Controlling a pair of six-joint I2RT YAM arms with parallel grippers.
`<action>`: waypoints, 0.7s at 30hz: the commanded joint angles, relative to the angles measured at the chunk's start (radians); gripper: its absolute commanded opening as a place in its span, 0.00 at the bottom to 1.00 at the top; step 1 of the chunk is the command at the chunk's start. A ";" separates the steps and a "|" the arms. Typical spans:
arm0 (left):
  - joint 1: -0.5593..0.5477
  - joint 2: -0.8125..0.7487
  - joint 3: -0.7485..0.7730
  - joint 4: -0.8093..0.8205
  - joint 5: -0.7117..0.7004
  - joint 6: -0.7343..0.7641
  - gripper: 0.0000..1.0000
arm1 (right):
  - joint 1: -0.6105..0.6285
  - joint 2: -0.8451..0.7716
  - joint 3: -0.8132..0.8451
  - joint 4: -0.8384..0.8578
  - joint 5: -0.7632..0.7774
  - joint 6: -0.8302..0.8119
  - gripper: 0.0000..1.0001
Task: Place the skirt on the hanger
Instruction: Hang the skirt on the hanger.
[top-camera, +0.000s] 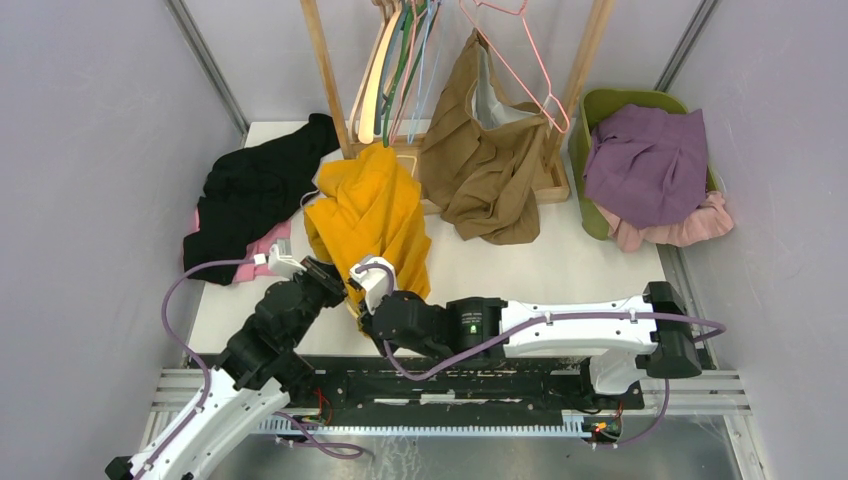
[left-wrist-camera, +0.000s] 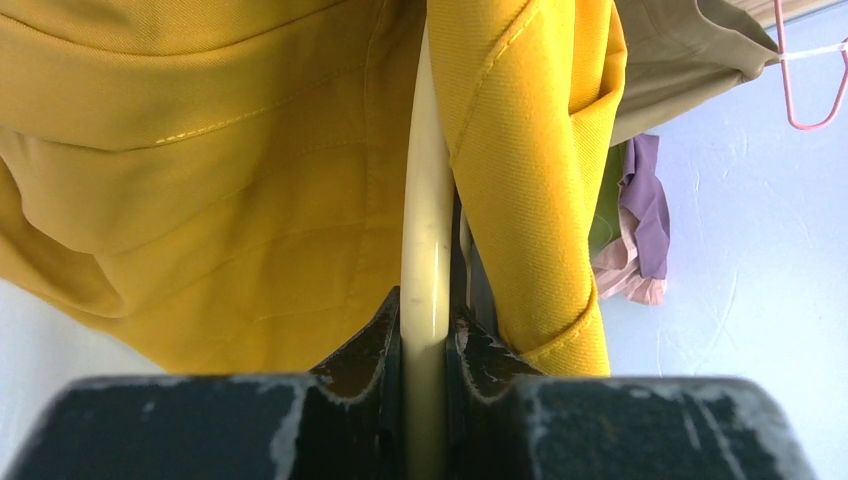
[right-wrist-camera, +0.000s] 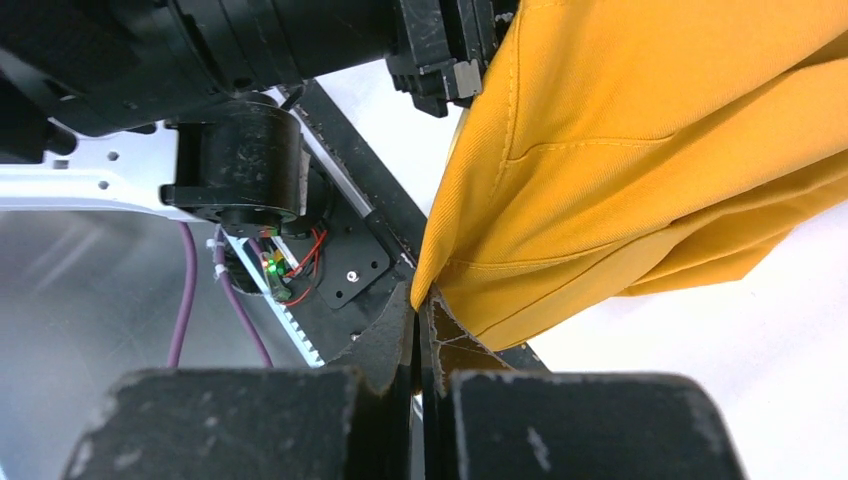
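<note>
The mustard skirt (top-camera: 372, 215) hangs bunched above the near middle of the white table (top-camera: 560, 270). Its long axis runs from the arms toward the wooden rack (top-camera: 325, 70). The left gripper (left-wrist-camera: 425, 335) is clamped on a cream hanger (left-wrist-camera: 427, 200). That hanger's arm rises straight out of the jaws, with skirt fabric draped down both sides of it. The right gripper (right-wrist-camera: 417, 320) is pinched closed on a hemmed corner of the skirt at its near, lower end.

A brown garment (top-camera: 485, 170) hangs just to the skirt's right, and a black garment (top-camera: 255, 185) lies near on its left. Bare tabletop stretches right of the skirt toward a green basket (top-camera: 590, 170) holding a purple garment (top-camera: 645, 160).
</note>
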 joint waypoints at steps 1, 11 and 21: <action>0.016 -0.011 0.050 0.253 -0.146 0.079 0.03 | 0.037 -0.060 0.025 0.006 -0.161 0.029 0.01; 0.017 0.041 0.034 0.359 -0.129 0.160 0.03 | 0.033 0.038 0.189 0.089 -0.240 0.005 0.01; 0.011 0.128 -0.003 0.397 0.027 0.244 0.03 | -0.090 0.034 0.220 0.212 -0.191 0.035 0.01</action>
